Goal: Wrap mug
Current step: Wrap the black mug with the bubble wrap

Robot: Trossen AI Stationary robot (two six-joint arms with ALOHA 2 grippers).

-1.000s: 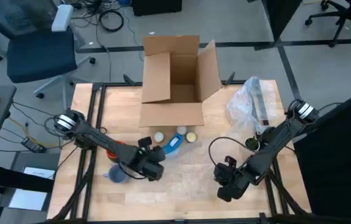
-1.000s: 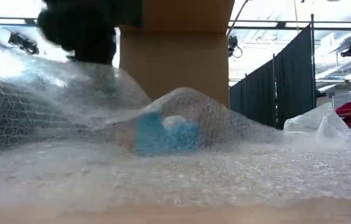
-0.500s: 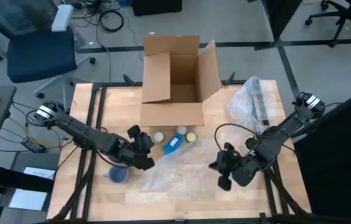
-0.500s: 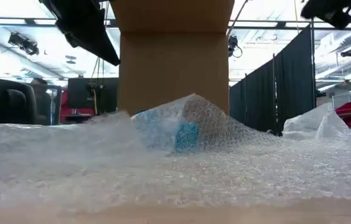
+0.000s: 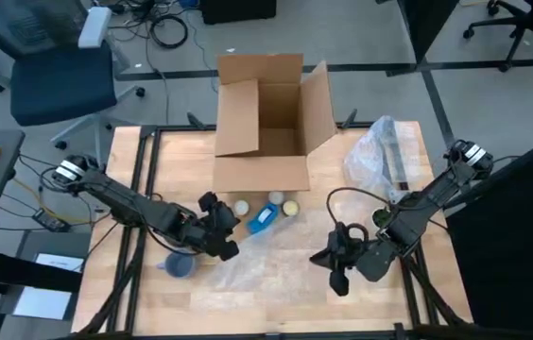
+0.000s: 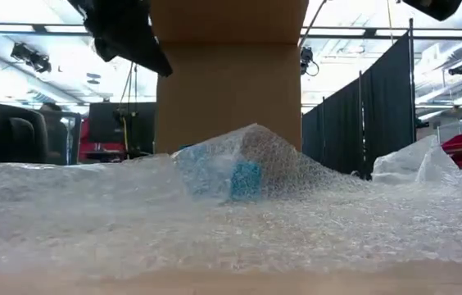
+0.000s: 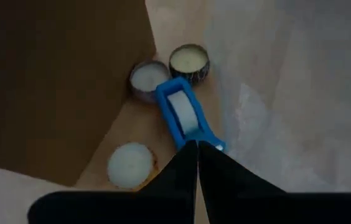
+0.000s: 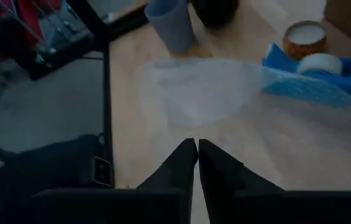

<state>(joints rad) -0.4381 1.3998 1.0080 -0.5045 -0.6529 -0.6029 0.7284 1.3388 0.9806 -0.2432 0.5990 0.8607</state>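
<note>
A clear sheet of bubble wrap (image 5: 271, 260) lies flat and slightly rumpled on the pale wooden desk (image 5: 134, 165), its pimpled surface rising into a low mound over the blue tape dispenser (image 5: 262, 219) in the low view. The dispenser is a boxy blue plastic frame holding a white roll, and the wrap's edge covers part of it. Three small round candles in tins sit around it: one (image 5: 242, 208) just beside the left hand, two (image 5: 291, 207) farther off near the box. The box (image 5: 262, 132) is plain brown cardboard, open at the top with flaps standing up, beyond both hands. A grey-blue mug (image 5: 180, 266), smooth and tapered, stands upright on bare wood close behind the left hand, off the wrap and uncovered. A crumpled clear plastic bag (image 5: 380, 161) lies well beyond the right hand.

The left hand (image 5: 227, 225) hangs just above the desk with its dark fingers pressed together, tips pointing at the dispenser, holding nothing. Its arm stretches low across the desk from the left edge. The right hand (image 5: 328, 266) hovers over the wrap's near right edge, fingers also together and empty, aimed across the sheet toward the mug, its arm bent back to the right corner.
</note>
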